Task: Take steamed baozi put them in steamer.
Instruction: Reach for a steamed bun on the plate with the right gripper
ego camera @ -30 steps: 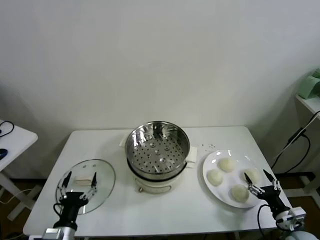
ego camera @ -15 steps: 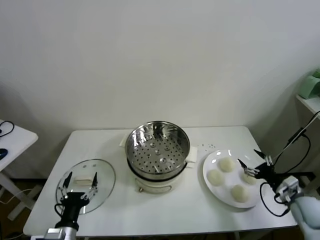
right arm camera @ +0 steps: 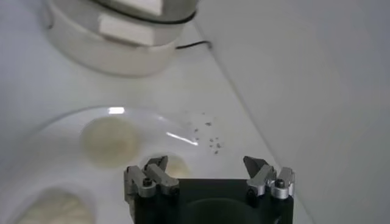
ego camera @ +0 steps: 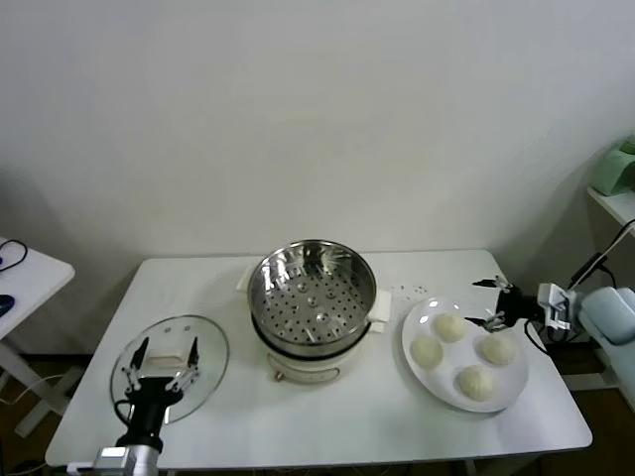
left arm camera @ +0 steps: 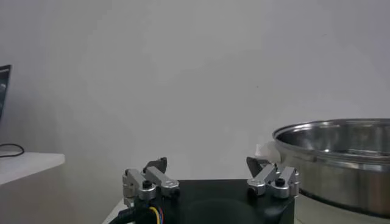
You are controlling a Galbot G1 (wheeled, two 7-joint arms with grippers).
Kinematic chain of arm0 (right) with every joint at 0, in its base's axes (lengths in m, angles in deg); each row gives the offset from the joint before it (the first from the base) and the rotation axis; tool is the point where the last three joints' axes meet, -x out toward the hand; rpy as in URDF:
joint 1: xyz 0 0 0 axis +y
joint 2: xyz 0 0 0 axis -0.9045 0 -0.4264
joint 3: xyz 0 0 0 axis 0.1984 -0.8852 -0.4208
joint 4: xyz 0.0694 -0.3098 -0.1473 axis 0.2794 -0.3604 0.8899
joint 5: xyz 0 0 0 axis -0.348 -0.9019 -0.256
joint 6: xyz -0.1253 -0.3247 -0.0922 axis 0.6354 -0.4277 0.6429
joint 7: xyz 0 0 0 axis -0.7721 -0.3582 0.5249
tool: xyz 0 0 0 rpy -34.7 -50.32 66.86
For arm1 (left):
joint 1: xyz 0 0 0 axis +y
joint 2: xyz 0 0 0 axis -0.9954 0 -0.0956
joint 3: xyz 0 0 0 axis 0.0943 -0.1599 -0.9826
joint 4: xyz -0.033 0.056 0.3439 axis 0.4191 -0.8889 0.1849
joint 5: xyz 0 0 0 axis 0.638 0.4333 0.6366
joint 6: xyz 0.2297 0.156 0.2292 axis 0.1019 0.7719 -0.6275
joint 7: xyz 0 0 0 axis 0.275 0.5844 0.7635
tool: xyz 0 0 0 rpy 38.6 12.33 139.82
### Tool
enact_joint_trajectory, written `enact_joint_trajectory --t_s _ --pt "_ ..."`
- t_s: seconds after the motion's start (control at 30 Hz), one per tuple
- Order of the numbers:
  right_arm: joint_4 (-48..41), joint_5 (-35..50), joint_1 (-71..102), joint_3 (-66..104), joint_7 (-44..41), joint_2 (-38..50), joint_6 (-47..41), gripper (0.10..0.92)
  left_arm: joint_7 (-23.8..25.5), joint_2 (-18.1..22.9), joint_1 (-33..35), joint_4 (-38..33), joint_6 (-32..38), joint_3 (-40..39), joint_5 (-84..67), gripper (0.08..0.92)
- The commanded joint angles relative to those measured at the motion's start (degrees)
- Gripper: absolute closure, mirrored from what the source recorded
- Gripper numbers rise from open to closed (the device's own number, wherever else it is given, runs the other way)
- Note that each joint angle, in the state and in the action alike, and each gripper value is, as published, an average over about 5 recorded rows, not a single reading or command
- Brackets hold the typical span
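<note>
right arm: reaching in from the right side, wrist tilted down | right tool (ego camera: 489, 302): fingers spread wide, empty | left tool (ego camera: 160, 358): well above the table at front left, fingers apart, empty

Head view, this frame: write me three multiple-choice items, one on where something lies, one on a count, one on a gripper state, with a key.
1. Where does the glass lid lie?
A. On the steamer
B. Flat on the table, on the robot's left
C. On the plate

2. How many steamed baozi are on the white plate?
A. Two
B. Three
C. Four

3. How is the right gripper?
A. Open, holding nothing
B. Shut on a bun
C. Inside the steamer

Key: 1 B, the lid rests left of the steamer, under the left gripper. 2 C, four buns sit on the plate. 3 A, its fingers are spread at the plate's far right rim, empty.
</note>
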Motion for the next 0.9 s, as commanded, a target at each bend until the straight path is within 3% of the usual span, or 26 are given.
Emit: enact_joint_trajectory --t_s 0.03,0.43,0.9 --pt "-13.72 -5.3 -31.93 -37.37 -14.78 -2.71 3.5 0.203 -0.12 -0.17 -1.2 0.14 -1.04 0.24 -0.37 0.177" --pt "-24.18 -11.21 -29.44 -39.93 -13.52 -15.9 4.99 0.203 -0.23 -0.99 -2.87 0.61 -2.57 0.9 -2.32 0.177" --pt "-29.18 -15.23 -27.06 -33.71 -10.27 -19.9 6.58 0.203 -0.35 -1.1 -3.3 1.73 -2.67 1.15 -2.73 0.177"
